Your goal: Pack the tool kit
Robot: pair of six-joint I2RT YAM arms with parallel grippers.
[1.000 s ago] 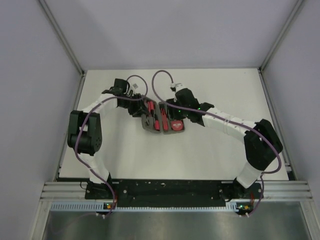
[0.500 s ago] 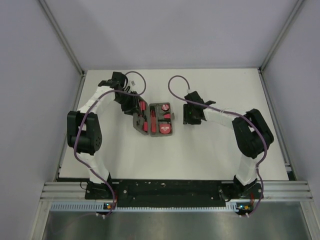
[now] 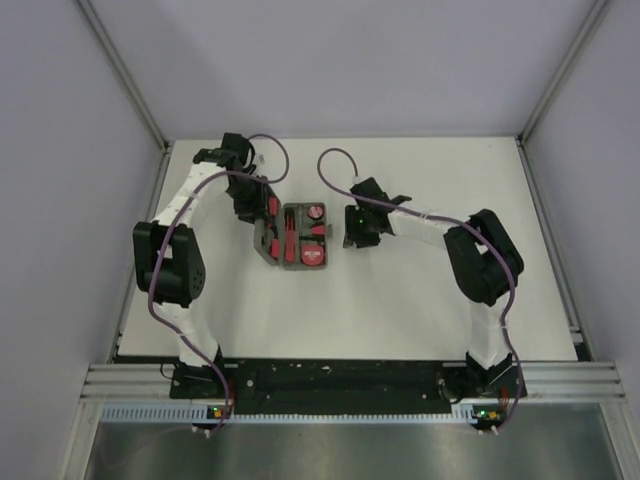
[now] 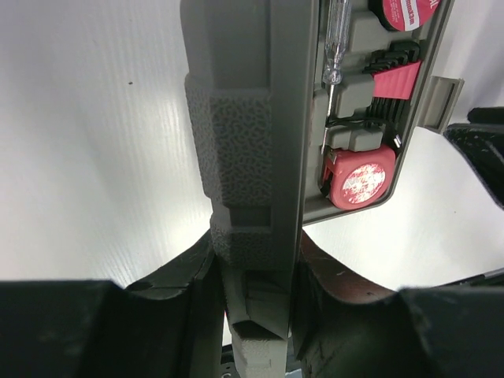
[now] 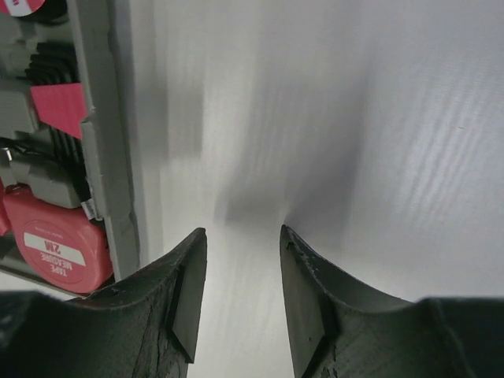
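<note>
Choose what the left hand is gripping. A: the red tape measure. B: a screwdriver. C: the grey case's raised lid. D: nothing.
C: in the left wrist view the left hand is clamped on the grey case's raised lid, while the tape measure sits in the case beside it.

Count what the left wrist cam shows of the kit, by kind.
case: 1
tape measure: 1
screwdriver: 1
red holder of black keys: 1
round red item, cut off by the frame, kind unclear: 1
Total: 5
</note>
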